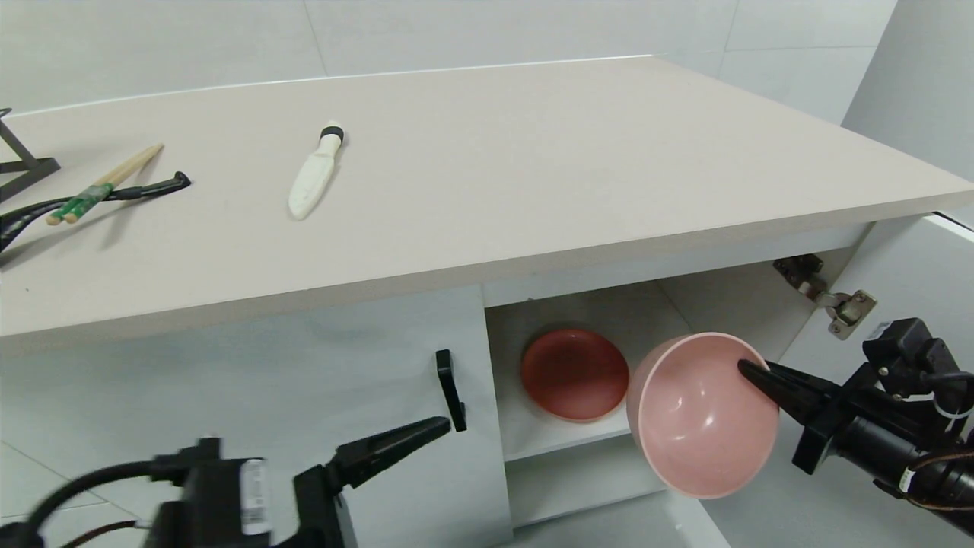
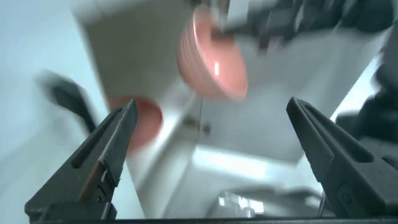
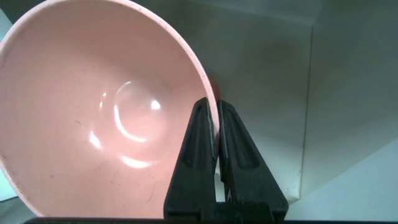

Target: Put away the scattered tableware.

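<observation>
head view: the right hand (image 1: 749, 371) is clenched on the rim of the pink bowl (image 1: 704, 426). it holds the bowl tipped on its side just in front of the open cabinet (image 1: 685, 297), with the hollow facing out and away from the cabinet. a red plate (image 1: 574, 373) lies on the shelf (image 1: 533, 440) inside the cabinet, just behind the bowl and apart from it. the left hand (image 2: 211, 109) is released, its fingers (image 2: 112, 146) spread wide. it hangs in front of the cabinet's closed door (image 1: 304, 380), near the black handle (image 1: 450, 388). on the worktop (image 1: 571, 152) above the cabinet lies a white knife (image 1: 313, 176). farther toward the robot's left, a pair of chopsticks (image 1: 103, 185) rests across a black cord (image 1: 148, 190). in the right wrist view the bowl's rim sits pinched between the two fingers (image 3: 198, 149), with the dark inside of the cabinet behind it.
</observation>
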{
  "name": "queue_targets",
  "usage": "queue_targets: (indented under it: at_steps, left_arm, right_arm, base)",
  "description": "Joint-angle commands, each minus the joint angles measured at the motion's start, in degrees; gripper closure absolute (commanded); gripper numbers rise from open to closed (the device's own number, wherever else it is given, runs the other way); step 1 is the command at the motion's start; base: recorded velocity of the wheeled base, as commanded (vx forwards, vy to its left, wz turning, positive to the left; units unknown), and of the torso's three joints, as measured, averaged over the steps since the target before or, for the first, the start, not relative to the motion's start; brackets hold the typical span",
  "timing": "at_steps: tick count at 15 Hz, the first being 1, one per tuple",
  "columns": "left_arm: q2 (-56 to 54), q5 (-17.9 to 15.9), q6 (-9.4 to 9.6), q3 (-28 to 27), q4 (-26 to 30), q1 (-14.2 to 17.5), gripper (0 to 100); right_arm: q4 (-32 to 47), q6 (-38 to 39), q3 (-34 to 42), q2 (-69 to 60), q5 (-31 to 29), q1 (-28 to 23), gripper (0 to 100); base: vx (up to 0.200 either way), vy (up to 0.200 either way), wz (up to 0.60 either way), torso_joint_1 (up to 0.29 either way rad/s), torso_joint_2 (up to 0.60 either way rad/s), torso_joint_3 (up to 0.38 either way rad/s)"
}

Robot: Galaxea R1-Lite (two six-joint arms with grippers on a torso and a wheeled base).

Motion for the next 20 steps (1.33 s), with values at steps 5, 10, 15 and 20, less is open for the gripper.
queue_targets:
  at_steps: [5, 10, 15, 20]
  left_arm:
    - [-47.40, -16.76, 1.22, 1.57, 33.04, 27.54, 0]
    - [-66.47, -19.66, 0.52, 1.57, 54.49, 41.96, 0]
    - [-81.77, -15.00, -0.10, 1.57, 75.84, 49.87, 0]
    - [-86.69, -16.32, -6.95, 1.57, 84.02, 53.73, 0]
  right_arm:
    - [-0.08, -0.03, -0.06, 0.38, 0.03, 1.61, 100]
    - [-0.08, -0.03, -2.43, 6.98, -0.06, 2.14, 100]
    - [-0.08, 2.78, -6.30, 15.06, -0.06, 2.22, 100]
    - [-0.08, 6.65, -17.64, 18.23, -1.11, 2.84, 100]
  base:
    - [0.000, 0.000, 0.00, 0.000, 0.00, 0.000]
    - [0.000, 0.000, 0.00, 0.000, 0.00, 0.000]
    - [0.000, 0.000, 0.00, 0.000, 0.00, 0.000]
    - [0.000, 0.000, 0.00, 0.000, 0.00, 0.000]
